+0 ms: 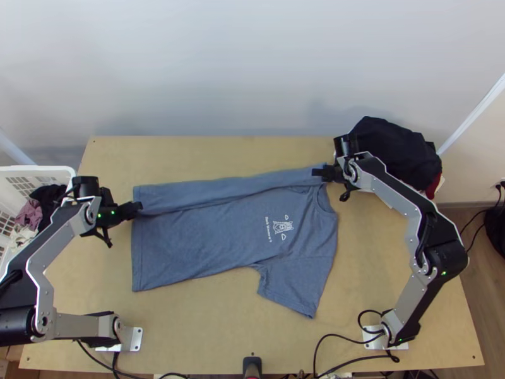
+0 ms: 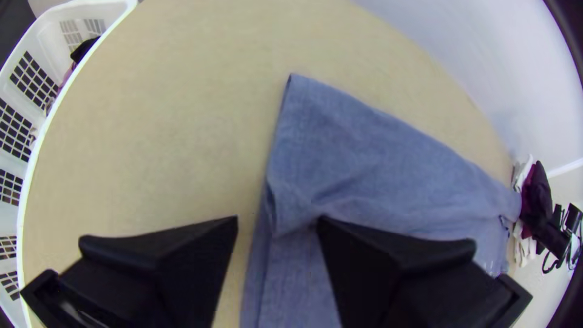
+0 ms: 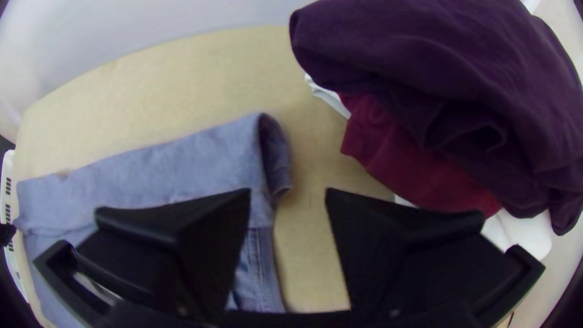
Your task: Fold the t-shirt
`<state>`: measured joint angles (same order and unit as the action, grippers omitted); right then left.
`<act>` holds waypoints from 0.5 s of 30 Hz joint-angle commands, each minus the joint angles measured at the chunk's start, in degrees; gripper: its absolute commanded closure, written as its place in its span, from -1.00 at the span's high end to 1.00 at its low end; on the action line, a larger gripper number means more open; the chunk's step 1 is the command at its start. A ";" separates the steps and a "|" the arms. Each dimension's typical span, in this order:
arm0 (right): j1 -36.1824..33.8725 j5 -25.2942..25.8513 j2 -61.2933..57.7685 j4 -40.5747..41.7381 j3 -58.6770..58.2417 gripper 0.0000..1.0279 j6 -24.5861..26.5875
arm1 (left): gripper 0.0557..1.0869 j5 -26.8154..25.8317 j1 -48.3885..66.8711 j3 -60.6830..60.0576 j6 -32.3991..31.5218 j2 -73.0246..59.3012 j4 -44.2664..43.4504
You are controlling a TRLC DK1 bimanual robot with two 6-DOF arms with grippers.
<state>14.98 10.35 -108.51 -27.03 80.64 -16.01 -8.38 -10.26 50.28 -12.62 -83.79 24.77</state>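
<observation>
Mid-desk, T-shirt (image 1: 233, 230), blue-grey, lying flat, collar to the right, hem to the left. Far side folded inward as one long strip; near sleeve spread out, small white print on the chest.

Desk (image 1: 189, 338): light wood, black cables (image 1: 323, 340) along its near edge. Left end: white basket (image 1: 44, 169), slatted, dark, mauve and pale clothes inside. Far right corner: heap of dark cloth (image 1: 398, 155); red cloth (image 3: 413, 167) and white cloth (image 3: 522, 234) poke out beneath. Pale wall (image 1: 252, 63) behind; wood floor (image 1: 456, 218) off to the right, black bundle (image 1: 497, 230) on it.

Left arm (image 1: 63, 234): elbow out at the left edge, forearm angled up and inward, left claw (image 1: 135, 210) at the hem by the fold. Fingers apart, one over desk, one over shirt.

Right arm (image 1: 404, 215): elbow bent outward near the desk's right side, forearm doubling back up and left. Right claw (image 1: 322, 173) at the strip's collar end, pointing left; fingers apart, one above cloth, one above desk.
</observation>
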 commanded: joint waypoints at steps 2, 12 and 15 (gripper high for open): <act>0.13 0.81 6.56 -0.31 -2.77 0.93 -0.07 | 0.92 -0.06 -0.11 -1.33 -0.56 5.21 -0.08; 2.60 -3.76 26.42 -18.50 -11.12 0.93 -10.44 | 0.91 -1.46 -1.52 1.75 -0.03 15.76 5.55; 2.60 -5.78 27.47 -29.05 -12.35 0.93 -14.75 | 0.90 -1.81 -1.60 1.84 0.14 17.34 6.34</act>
<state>17.61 6.09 -81.45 -49.56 71.20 -25.54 -9.21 -11.38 50.94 -12.62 -68.03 29.61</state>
